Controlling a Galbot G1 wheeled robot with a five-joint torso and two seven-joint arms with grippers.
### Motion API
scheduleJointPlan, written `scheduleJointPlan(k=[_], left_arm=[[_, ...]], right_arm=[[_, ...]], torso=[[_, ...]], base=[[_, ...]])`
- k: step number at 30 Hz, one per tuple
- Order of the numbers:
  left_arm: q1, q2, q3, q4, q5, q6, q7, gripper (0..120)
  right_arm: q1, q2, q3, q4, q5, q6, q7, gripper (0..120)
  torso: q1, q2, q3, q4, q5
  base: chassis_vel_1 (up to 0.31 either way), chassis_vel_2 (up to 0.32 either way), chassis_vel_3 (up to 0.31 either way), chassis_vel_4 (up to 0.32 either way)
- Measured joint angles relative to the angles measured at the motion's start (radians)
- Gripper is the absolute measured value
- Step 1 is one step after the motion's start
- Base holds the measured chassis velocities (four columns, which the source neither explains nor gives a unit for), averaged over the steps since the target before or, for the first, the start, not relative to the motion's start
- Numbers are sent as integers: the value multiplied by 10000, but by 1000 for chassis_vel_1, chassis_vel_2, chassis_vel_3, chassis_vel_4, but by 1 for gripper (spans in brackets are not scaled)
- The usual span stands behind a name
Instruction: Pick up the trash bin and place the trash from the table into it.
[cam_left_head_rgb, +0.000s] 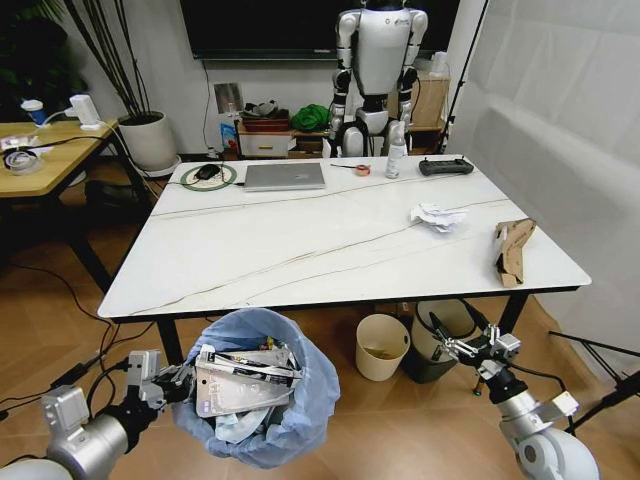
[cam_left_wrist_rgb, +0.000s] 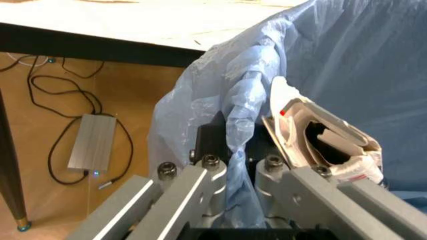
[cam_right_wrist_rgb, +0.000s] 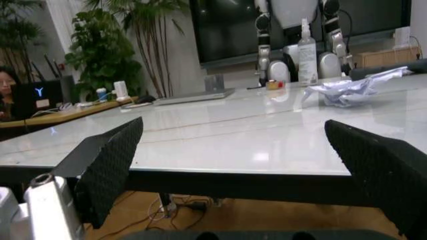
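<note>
Bin (cam_left_head_rgb: 262, 400) in hand, operator: your left gripper (cam_left_head_rgb: 172, 384) is clamping the crinkled blue liner at the near rim, jaws closed on the bunched bag alone, as the left wrist view shows with the fingers (cam_left_wrist_rgb: 200, 172) pinching the plastic. You're holding it low in front of the table (cam_left_head_rgb: 300, 250), just off the front edge, and it's already carrying wrappers and a flattened packet. Your right gripper (cam_left_head_rgb: 452, 340) is hovering below the table's right front edge with jaws spread wide and nothing between them; the right wrist view has the pads (cam_right_wrist_rgb: 110, 165) framing the tabletop at edge height. On the white top, crumpled paper (cam_left_head_rgb: 437, 216) is lying toward the right, and the torn cardboard box (cam_left_head_rgb: 513, 250) is sitting by the right edge. So you're in the collecting stage, by my reading, with two pieces left. The next move is calling for the right arm to rise over the edge and reach the paper, while the bin stays steady and upright.
</note>
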Motion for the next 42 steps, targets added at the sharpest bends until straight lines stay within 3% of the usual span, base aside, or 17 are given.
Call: scheduleJointPlan(k=[42], left_arm=[[105,-132,-41,-227,84,36,-48,0]], right_arm=[[61,-441,20,-73,438,-61,-39,100]], torso=[[0,-1,0,-1,1]], base=[[-68,-69,67,63]])
